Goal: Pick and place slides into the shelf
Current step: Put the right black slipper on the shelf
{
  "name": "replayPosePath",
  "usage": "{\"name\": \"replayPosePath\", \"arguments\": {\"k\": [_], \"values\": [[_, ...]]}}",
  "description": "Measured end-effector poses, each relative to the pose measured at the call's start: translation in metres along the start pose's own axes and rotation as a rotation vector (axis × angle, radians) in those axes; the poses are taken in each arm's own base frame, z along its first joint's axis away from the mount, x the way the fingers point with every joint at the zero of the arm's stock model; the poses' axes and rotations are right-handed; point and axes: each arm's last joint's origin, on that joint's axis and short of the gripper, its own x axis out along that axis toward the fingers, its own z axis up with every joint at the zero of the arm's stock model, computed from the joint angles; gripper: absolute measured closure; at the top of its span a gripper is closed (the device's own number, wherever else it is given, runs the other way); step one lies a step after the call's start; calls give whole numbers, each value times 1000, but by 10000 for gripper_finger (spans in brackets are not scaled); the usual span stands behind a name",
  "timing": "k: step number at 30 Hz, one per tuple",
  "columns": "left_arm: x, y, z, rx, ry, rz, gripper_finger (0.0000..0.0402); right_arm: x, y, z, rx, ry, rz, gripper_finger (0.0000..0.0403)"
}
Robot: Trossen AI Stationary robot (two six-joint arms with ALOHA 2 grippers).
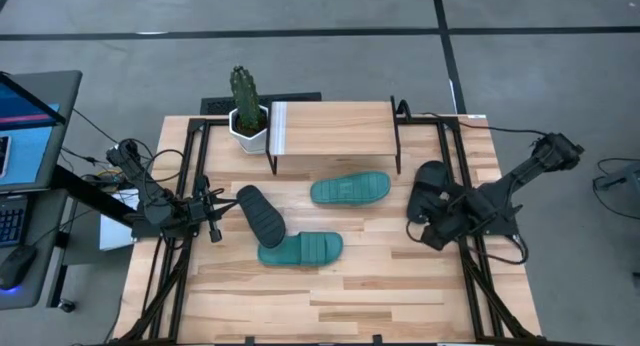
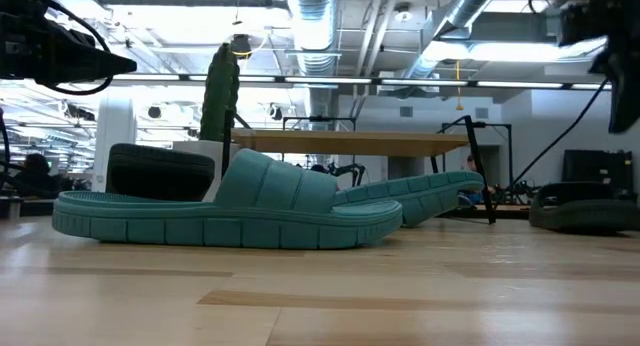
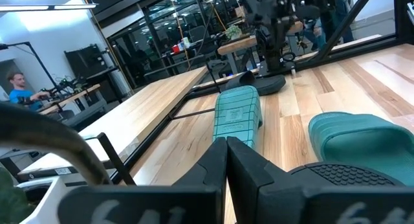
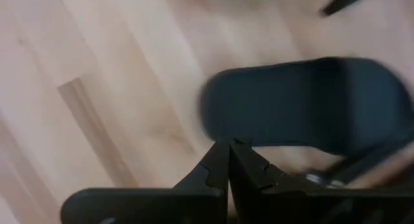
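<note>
Two teal slides lie on the table, one (image 1: pixel 349 189) before the shelf (image 1: pixel 330 126), one (image 1: pixel 300 250) nearer the front. A black slide (image 1: pixel 260 214) leans with one end on the near teal slide. A second black slide (image 1: pixel 432 186) lies flat at the right, and it shows at the right of the right wrist view (image 4: pixel 310 114). My right gripper (image 1: pixel 425 229) points steeply down, shut, over the table just by this slide's near end. My left gripper (image 1: pixel 215 229) waits level at the left, shut (image 3: pixel 226 160), beside the leaning black slide (image 3: pixel 336 175).
A potted cactus (image 1: pixel 247 114) stands at the shelf's left end. Black frame rails (image 1: pixel 180 236) run along the table's left and right sides (image 1: pixel 470 266). Bare wood lies toward the front edge (image 1: pixel 380 306). A desk with a monitor (image 1: pixel 25 126) stands off the table's left.
</note>
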Motion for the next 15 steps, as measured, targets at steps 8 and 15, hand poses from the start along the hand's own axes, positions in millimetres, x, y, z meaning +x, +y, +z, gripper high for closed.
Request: {"name": "replayPosePath", "arguments": {"k": [8, 15], "values": [[0, 0, 0, 2, 0, 0, 401, 35, 13, -5, -17, -45, 102, 403], [0, 0, 0, -1, 0, 0, 401, 41, 15, -4, -15, 11, 76, 403]]}}
